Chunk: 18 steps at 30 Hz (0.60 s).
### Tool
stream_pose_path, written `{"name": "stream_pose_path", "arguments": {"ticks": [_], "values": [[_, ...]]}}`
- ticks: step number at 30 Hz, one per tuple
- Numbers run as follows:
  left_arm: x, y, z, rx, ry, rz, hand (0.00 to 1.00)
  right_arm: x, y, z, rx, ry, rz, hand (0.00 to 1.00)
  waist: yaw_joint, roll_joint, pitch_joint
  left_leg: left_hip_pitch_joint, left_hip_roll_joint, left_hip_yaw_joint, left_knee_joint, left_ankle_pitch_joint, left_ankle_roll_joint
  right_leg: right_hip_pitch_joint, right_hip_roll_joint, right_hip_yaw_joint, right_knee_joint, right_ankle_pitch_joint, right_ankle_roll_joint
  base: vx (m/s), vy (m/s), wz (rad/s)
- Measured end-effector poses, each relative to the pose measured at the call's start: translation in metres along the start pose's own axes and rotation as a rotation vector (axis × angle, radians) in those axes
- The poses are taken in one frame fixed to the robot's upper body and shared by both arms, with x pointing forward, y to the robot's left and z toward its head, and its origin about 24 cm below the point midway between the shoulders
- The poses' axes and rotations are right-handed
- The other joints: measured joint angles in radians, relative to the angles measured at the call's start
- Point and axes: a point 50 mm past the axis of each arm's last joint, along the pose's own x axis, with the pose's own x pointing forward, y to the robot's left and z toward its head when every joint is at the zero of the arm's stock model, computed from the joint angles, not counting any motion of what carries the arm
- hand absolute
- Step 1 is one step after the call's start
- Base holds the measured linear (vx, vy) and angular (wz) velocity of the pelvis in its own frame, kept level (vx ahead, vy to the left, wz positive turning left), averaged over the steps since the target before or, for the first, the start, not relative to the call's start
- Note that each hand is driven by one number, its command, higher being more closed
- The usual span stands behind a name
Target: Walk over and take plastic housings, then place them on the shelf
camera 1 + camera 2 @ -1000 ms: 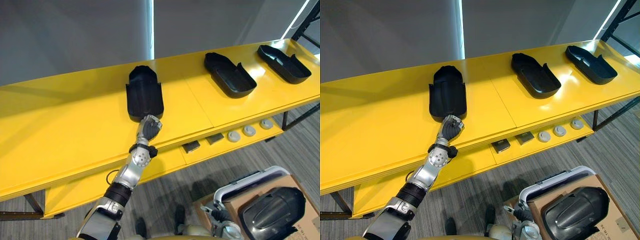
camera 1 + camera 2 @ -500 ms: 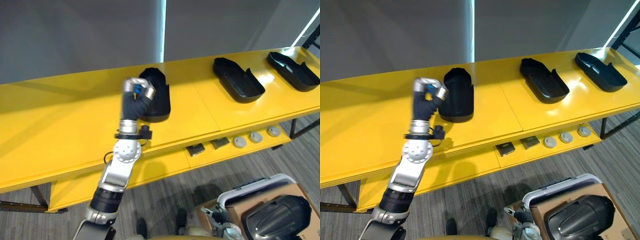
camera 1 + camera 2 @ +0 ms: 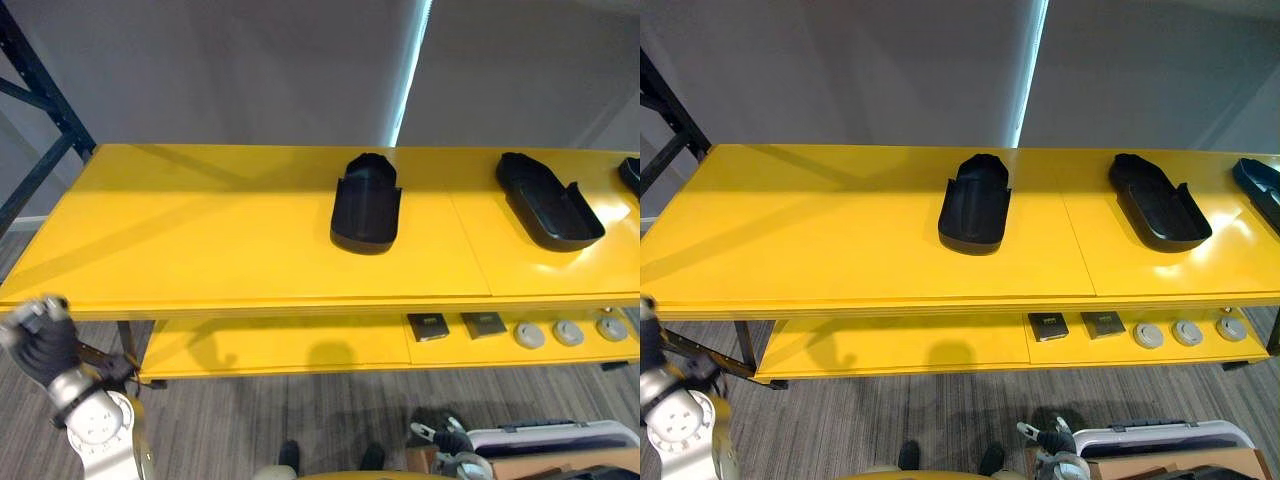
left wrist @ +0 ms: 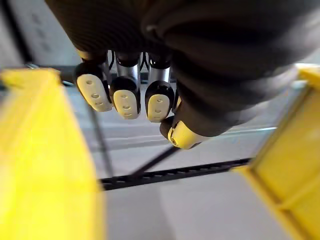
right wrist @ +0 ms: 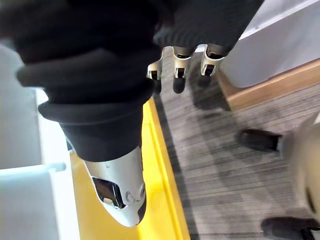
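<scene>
Three black plastic housings lie on the yellow shelf top (image 3: 200, 230): one in the middle (image 3: 365, 205), a second to its right (image 3: 548, 210), and the tip of a third at the right edge (image 3: 1260, 185). My left hand (image 3: 40, 340) hangs low at the far left, below the shelf's front edge and well away from the housings. In the left wrist view its fingers (image 4: 125, 97) are curled into a fist with nothing inside. My right hand (image 5: 181, 70) hangs over the grey floor with relaxed fingers, holding nothing.
The lower yellow shelf (image 3: 280, 345) carries two dark square parts (image 3: 430, 326) and several grey round discs (image 3: 530, 335). A white-framed cart (image 3: 560, 440) stands at the bottom right. A dark rack upright (image 3: 40, 150) rises at the left end.
The whole view has swung left. My left hand has come off the middle housing and dropped to the lower left; the housing stays on the shelf.
</scene>
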Motion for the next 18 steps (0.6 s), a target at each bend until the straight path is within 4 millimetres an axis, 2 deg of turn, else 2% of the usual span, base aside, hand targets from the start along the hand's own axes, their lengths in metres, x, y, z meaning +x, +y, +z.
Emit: {"name": "stream_pose_path", "arguments": {"ticks": [1,3,6,13,18], "values": [[-0.003,-0.003,-0.012,0.015,0.055,-0.024,0.00,0.000,0.001,0.000,0.002,-0.001,0.003,0.00,0.000,-0.001,-0.004,0.005,0.000,0.005,0.000,-0.001,0.001,0.004,-0.001,0.001,0.000,-0.001,0.001,0.03,0.025,-0.02],[-0.020,-0.021,-0.056,0.091,0.253,-0.157,0.00,-0.001,0.006,-0.002,0.007,0.005,0.014,0.00,-0.003,0.006,-0.030,0.008,0.000,0.024,-0.005,-0.008,0.004,0.005,-0.004,0.004,0.000,-0.006,0.006,0.04,0.030,-0.07],[-0.034,-0.033,-0.084,0.159,0.380,-0.242,0.00,-0.002,0.007,-0.004,0.014,0.013,0.015,0.00,-0.005,0.006,-0.037,0.015,-0.001,0.040,-0.005,-0.013,0.007,0.005,-0.005,0.017,0.000,-0.013,0.016,0.03,0.023,-0.13],[-0.044,-0.041,-0.106,0.290,0.463,-0.317,0.00,-0.003,0.002,-0.019,0.013,0.076,-0.007,0.00,-0.011,0.019,-0.037,0.020,-0.002,0.057,-0.005,-0.016,0.001,-0.001,-0.003,0.045,0.000,-0.016,0.015,0.04,0.017,-0.09],[-0.046,-0.043,-0.111,0.344,0.476,-0.352,0.00,0.002,0.002,-0.010,-0.022,0.063,-0.010,0.00,-0.032,0.037,-0.027,0.024,-0.001,0.086,0.000,-0.021,-0.002,-0.014,-0.001,0.076,0.000,-0.014,0.012,0.05,0.017,-0.18]]}}
